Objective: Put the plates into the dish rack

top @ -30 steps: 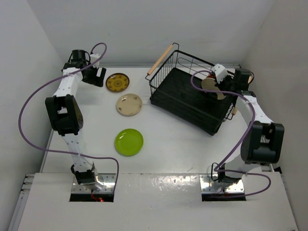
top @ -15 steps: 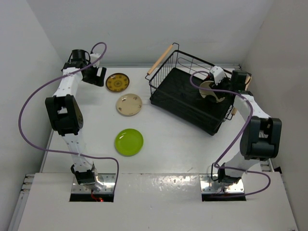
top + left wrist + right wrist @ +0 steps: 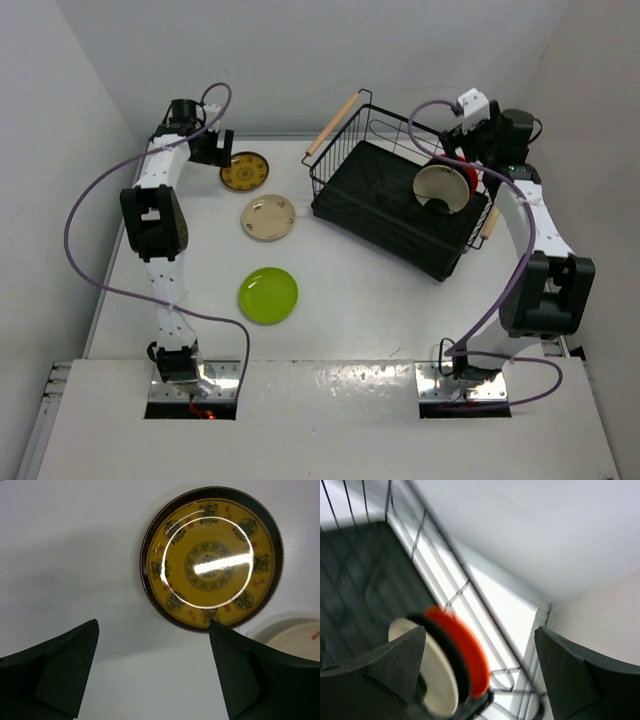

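Pulled back up since a second ago, the right gripper hangs spread and empty over the dish rack, where the cream plate, black plate and orange-red plate stand on edge together. The left gripper, reaching farther in, hovers wide apart, holding nothing, above the brown-gold plate. The beige plate, cut off in the left wrist view, and the lime green plate lie flat nearer.
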`<state>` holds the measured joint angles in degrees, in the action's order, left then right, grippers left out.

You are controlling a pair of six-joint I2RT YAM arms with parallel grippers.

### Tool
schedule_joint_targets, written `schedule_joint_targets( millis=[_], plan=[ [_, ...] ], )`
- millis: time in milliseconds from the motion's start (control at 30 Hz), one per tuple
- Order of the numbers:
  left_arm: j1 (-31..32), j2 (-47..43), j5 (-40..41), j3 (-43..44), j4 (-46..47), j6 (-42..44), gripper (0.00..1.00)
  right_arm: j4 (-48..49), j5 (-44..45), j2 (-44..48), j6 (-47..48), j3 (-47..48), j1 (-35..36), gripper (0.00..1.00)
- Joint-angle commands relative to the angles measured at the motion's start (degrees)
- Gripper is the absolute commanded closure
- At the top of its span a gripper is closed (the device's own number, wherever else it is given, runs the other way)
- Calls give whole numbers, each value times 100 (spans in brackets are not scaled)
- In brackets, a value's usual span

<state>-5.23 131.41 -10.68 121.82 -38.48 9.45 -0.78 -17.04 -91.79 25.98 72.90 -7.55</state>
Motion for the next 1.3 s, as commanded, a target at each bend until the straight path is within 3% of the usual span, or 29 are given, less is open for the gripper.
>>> schedule_joint_targets(
  millis=[0, 100, 267, 333, 433, 600, 633, 733, 1033, 1133, 1167, 1233, 1267],
  plan=[
    [14, 428, 188, 438, 147, -706, 5, 237, -203, 337, -550, 670, 262, 11],
    [66, 850, -66, 807, 261, -936, 12, -131, -186, 215, -287, 1049, 552, 11],
    [66, 1325, 213, 1159, 482, -1244, 12, -353, -107, 144, -23, 1323, 1027, 9],
    [66, 1440, 285, 1160, 482, -1244, 19, -370, -2, 161, 117, 1332, 1176, 9],
    [66, 1492, -73, 897, 359, -1244, 39, -379, 148, 214, 197, 1332, 1282, 9],
    [66, 1264, -1424, 308, 359, -1244, 64, -256, 288, 328, 206, 1261, 1335, 9],
    [14, 1264, -1559, 307, 359, -1305, 78, -248, 332, 354, 206, 1244, 1335, 9],
    [-38, 1264, -1639, 307, 411, -1420, 100, -230, 368, 381, 259, 1209, 1362, 9],
    [-505, 711, -1630, 1141, 737, -1534, 100, -10, 307, 452, 110, 1015, 1432, 9],
    [-558, 140, -2060, 1344, 1061, -1430, 100, -115, -220, 338, -389, 1190, 1449, 9],
    [-558, -244, -2157, 1397, 1192, -1298, 100, -229, -891, 276, -444, 1600, 1423, 8],
    [-505, -694, -2219, 1336, 1255, -763, 100, -1185, -1640, -179, -558, 2059, 1484, 8],
    [-427, -914, -2219, 1249, 1316, -508, 100, -1658, -1984, -469, -593, 2801, 1519, 8]
  ],
)
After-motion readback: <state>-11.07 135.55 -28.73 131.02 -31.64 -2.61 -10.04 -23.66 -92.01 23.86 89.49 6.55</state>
